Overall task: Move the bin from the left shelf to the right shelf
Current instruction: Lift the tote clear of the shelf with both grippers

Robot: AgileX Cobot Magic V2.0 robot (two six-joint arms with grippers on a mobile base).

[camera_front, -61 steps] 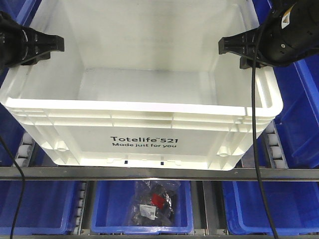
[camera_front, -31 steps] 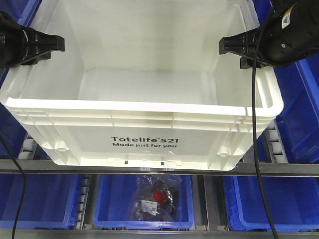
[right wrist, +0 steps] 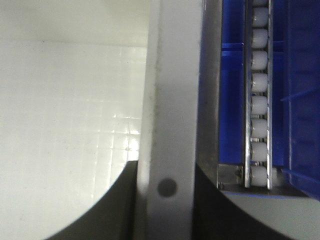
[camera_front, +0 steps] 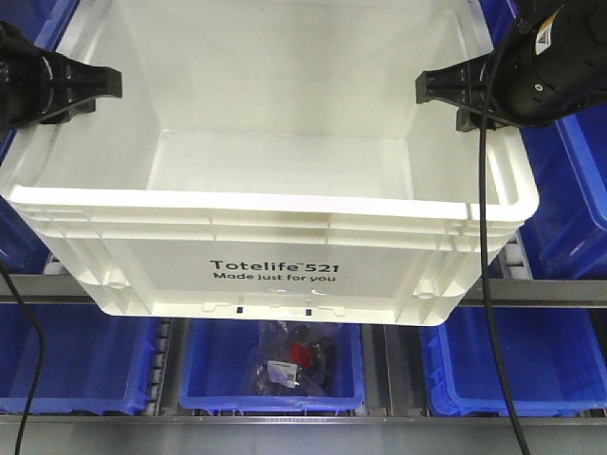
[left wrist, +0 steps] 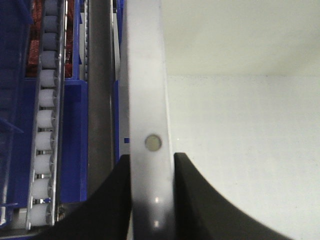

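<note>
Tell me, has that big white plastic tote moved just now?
Yes. The large white rectangular plastic bin now overhangs the grey metal shelf rail, which sat below its base before; it has moved with the camera.

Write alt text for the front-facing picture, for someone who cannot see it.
A large, empty white bin printed "Totelife 521" fills the frame, its side rims gripped by the black left end effector and right end effector. Blue bins sit below it, one holding a bagged item.

Large white empty bin, black "Totelife 521" print on front, upright, level.
</note>
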